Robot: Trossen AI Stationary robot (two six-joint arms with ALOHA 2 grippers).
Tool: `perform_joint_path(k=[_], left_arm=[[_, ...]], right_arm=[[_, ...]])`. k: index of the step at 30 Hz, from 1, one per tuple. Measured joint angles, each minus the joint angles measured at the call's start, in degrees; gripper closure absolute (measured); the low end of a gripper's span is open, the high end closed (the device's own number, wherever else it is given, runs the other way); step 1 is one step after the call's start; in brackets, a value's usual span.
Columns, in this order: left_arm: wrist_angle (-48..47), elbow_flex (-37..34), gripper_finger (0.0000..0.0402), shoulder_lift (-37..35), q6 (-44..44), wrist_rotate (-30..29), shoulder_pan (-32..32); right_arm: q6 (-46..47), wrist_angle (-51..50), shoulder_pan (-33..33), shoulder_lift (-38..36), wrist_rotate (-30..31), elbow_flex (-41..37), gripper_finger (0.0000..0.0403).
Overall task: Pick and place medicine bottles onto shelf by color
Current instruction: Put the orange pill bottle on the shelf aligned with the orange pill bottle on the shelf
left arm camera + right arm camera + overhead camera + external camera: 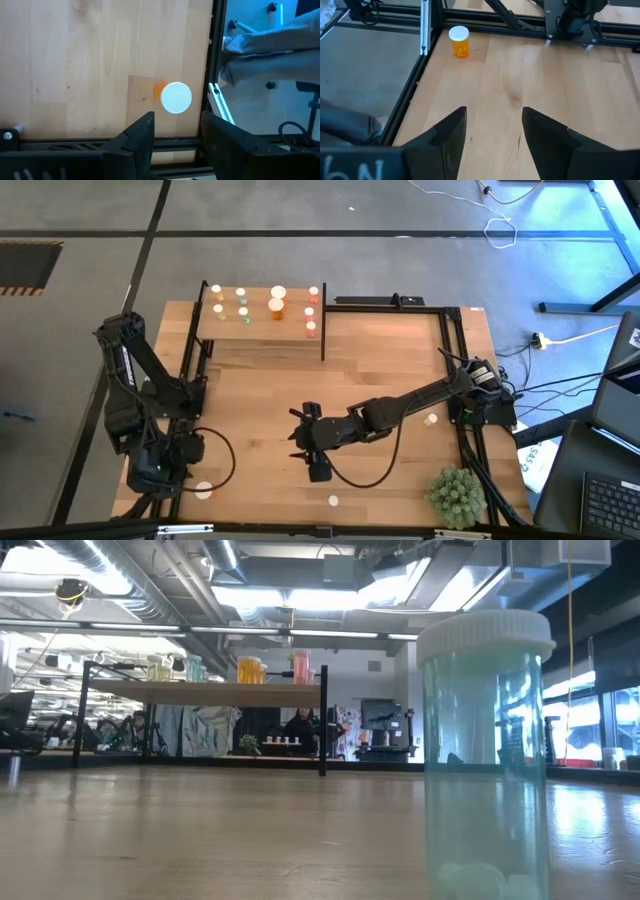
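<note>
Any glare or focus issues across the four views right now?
High view: shelf bottle caps blow out white. Low view: ceiling lights glare, and the pale green bottle looms close, filling the picture's right. Left wrist view: the orange bottle cap is overexposed, and its own tool is soft. Right wrist view: evenly lit; orange bottle sharp.

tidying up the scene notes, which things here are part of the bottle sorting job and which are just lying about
Part of the job:
- shelf with sorted bottles on it
- orange bottle below the open left tool
- pale green bottle close to the low camera
- bottle by the right arm
- right tool, open, empty

Lying about:
- spiky plant ball
- floor cables
</note>
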Motion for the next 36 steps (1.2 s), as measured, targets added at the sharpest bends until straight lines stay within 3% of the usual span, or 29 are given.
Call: perform_joint_path(k=[13,19,25,31,36], left_arm=[[-0.07,-0.01,0.0246,0.0,0.01,-0.12,0.0],[-0.11,-0.01,0.0246,0.0,-1.3,-4.26,0.0],[0.1,-0.02,0.0243,0.58,-1.65,-4.47,0.0],[-1.83,-0.02,0.0221,0.76,1.56,-5.75,0.0],[-1.86,-0.02,0.018,0.74,0.95,-5.94,0.02]], right_arm=[[-0.02,-0.14,0.0,0.0,-0.18,-0.02,0.0208],[-0.01,-0.16,0.0,0.0,-0.16,-0.04,0.0208],[0.02,-0.16,0.0,0.0,-0.16,-0.04,0.0208],[0.02,-0.14,0.0,0.0,-0.16,-0.07,0.0208],[0.02,-0.14,0.0,0.0,-0.16,-0.09,0.0208]])
